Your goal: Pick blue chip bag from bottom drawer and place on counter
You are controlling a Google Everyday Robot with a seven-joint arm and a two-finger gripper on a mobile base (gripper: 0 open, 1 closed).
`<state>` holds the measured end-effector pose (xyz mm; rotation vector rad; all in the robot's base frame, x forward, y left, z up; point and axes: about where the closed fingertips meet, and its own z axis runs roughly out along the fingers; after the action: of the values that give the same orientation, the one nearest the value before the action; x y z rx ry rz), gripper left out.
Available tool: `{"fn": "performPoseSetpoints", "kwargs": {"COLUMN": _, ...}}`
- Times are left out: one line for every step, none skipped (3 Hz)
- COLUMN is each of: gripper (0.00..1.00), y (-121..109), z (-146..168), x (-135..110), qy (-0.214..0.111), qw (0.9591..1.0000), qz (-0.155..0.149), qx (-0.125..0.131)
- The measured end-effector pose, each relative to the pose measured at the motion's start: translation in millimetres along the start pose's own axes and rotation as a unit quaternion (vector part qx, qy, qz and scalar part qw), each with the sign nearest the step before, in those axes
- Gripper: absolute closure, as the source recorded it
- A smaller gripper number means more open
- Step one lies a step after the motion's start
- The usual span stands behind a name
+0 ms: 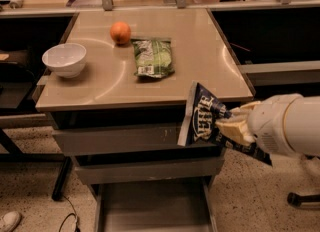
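- One view only, looking down at a grey cabinet from the front.
- Low on the right side: the gripper (231, 122), fingers pinched tight on the blue chip bag (202, 118), gripping its right side.
- Blue chip bag up in the air, just left of the gripper, standing tall and tipped a bit, white letters facing out. Held up like that, most likely, to get past the cabinet's edge.
- Down and left of the gripper: the bottom drawer (150, 206), pulled out, only grey floor showing. Bag already out of it.
- Up and left of the gripper: the counter (210, 71), its front edge just behind the top of the bag.
- Farther up and left on the counter: a green bag (152, 58), an orange (120, 32), then a white bowl (64, 59), farthest from the gripper.
- Bare spot on the counter's right side, closest to the gripper. Probably a good place for the bag.
- Left to do: lift higher, move over the counter, let go.
- Careful: crinkly bag, easy to slip or bump the counter edge.
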<state>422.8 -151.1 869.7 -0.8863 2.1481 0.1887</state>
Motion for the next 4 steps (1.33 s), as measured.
{"fn": "performPoseSetpoints", "kwargs": {"gripper": 1.00, "y": -30, "z": -4, "x": -41, "qy": -0.015, "qw": 0.9997, "qz": -0.008, "qx": 0.016}}
{"fn": "performPoseSetpoints", "kwargs": {"gripper": 1.00, "y": -55, "z": 3, "x": -72, "qy": -0.027, "qw": 0.9993, "qz": -0.010, "qx": 0.022}}
{"fn": "performPoseSetpoints", "kwargs": {"gripper": 1.00, "y": -84, "z": 11, "x": -104, "qy": -0.041, "qw": 0.9988, "qz": -0.008, "qx": 0.028}}
{"fn": "performPoseSetpoints", "kwargs": {"gripper": 1.00, "y": -111, "z": 20, "x": -129, "qy": -0.052, "qw": 0.9981, "qz": -0.001, "qx": 0.032}}
